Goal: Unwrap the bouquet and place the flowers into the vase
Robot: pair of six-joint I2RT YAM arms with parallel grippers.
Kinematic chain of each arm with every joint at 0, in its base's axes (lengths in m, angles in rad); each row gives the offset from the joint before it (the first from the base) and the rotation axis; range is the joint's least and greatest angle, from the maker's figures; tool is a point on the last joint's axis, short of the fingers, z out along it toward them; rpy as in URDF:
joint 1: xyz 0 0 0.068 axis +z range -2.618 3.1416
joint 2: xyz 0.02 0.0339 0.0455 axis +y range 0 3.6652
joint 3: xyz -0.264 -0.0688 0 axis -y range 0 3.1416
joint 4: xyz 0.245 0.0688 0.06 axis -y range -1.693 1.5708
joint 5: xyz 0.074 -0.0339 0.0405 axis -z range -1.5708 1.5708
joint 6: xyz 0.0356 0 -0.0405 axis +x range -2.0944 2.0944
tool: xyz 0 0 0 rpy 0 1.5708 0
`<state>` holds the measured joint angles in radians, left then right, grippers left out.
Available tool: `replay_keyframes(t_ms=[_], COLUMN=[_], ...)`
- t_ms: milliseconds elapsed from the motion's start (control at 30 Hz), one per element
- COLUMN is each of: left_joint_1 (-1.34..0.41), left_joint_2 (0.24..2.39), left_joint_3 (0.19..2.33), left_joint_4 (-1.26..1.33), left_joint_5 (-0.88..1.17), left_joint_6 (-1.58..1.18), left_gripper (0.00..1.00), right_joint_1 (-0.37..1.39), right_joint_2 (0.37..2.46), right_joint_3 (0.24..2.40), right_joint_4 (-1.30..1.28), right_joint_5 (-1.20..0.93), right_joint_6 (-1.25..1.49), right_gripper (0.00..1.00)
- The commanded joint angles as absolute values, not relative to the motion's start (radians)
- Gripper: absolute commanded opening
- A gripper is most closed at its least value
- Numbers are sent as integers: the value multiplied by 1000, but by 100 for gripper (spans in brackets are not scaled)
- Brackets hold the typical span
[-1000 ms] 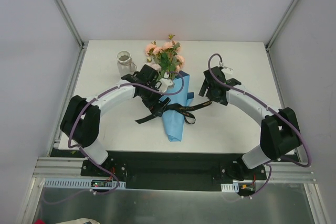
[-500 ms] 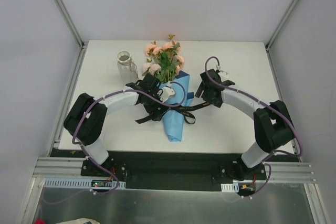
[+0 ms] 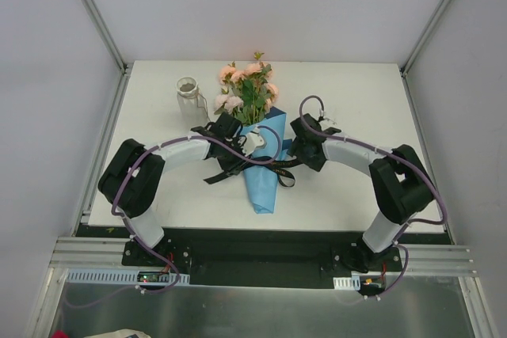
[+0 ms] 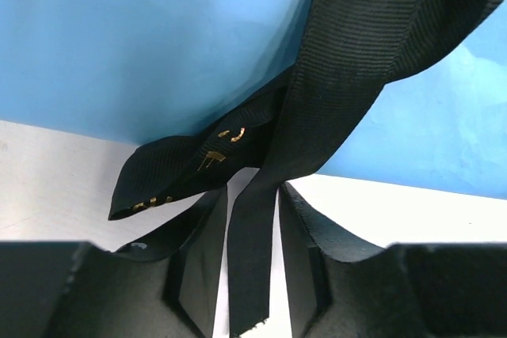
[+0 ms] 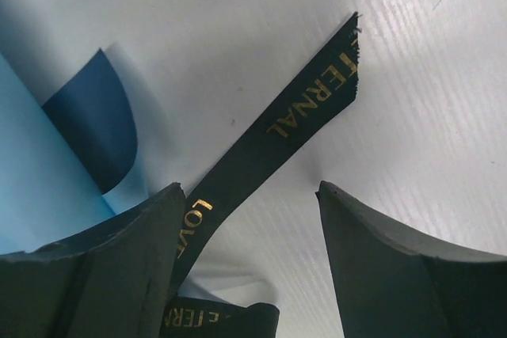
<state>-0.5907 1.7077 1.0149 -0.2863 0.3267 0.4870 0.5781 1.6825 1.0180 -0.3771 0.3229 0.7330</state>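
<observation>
The bouquet [image 3: 255,128] lies in the middle of the table, its peach-pink flowers [image 3: 247,86] pointing to the far side. Its blue paper cone [image 3: 264,184] is tied with a black ribbon [image 3: 269,165]. The glass vase [image 3: 188,98] stands upright to the left of the flowers. My left gripper [image 3: 238,157] sits at the cone's left side. In the left wrist view its jaws [image 4: 252,195] stand narrow around a ribbon tail [image 4: 252,259], with slivers of table showing on both sides. My right gripper [image 3: 298,150] is open over the ribbon's right tail [image 5: 305,108], which lies against the left finger [image 5: 135,243].
Blue paper [image 4: 158,37] fills the top of the left wrist view, and a curled paper edge [image 5: 91,116] shows at the left of the right wrist view. White walls and metal frame rails [image 3: 99,17] enclose the table [image 3: 356,93].
Both arms have moved inward and down to the bouquet. The left jaws have narrowed from wide open around the ribbon tail. The right jaws have narrowed a little.
</observation>
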Motion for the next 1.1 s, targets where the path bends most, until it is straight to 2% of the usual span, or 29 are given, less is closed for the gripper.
replay_keyframes(t_ms=[0, 133, 267, 367, 400, 467, 567, 633, 667, 867, 1067], left_joint_1=[-603, -606, -611, -612, -612, -612, -611, -612, -611, -612, -589], left_joint_2=[1677, 1651, 1621, 1592, 1576, 1554, 1502, 1459, 1445, 1423, 1372], left_joint_3=[1005, 1000, 999, 999, 997, 1000, 996, 993, 991, 985, 1043], left_joint_4=[-275, -275, -275, -279, -284, -299, -318, -327, -337, -364, -445], left_joint_5=[295, 290, 278, 275, 275, 267, 246, 236, 230, 233, 186], left_joint_6=[499, 491, 489, 480, 477, 476, 472, 468, 466, 456, 439], left_gripper=[27, 18, 15, 8, 7, 3, 0, 0, 0, 0, 0], right_joint_1=[586, 588, 586, 586, 586, 586, 584, 583, 578, 568, 506], right_joint_2=[1720, 1750, 1792, 1836, 1854, 1865, 1859, 1850, 1847, 1830, 1703], right_joint_3=[1009, 1008, 1028, 1060, 1078, 1091, 1088, 1085, 1086, 1077, 1025], right_joint_4=[-350, -321, -322, -362, -376, -420, -452, -469, -475, -514, -541], right_joint_5=[311, 321, 308, 281, 278, 278, 288, 298, 302, 325, 425], right_joint_6=[839, 857, 880, 885, 885, 885, 888, 888, 890, 913, 905], right_gripper=[69, 64, 57, 49, 42, 35, 16, 9, 3, 1, 1])
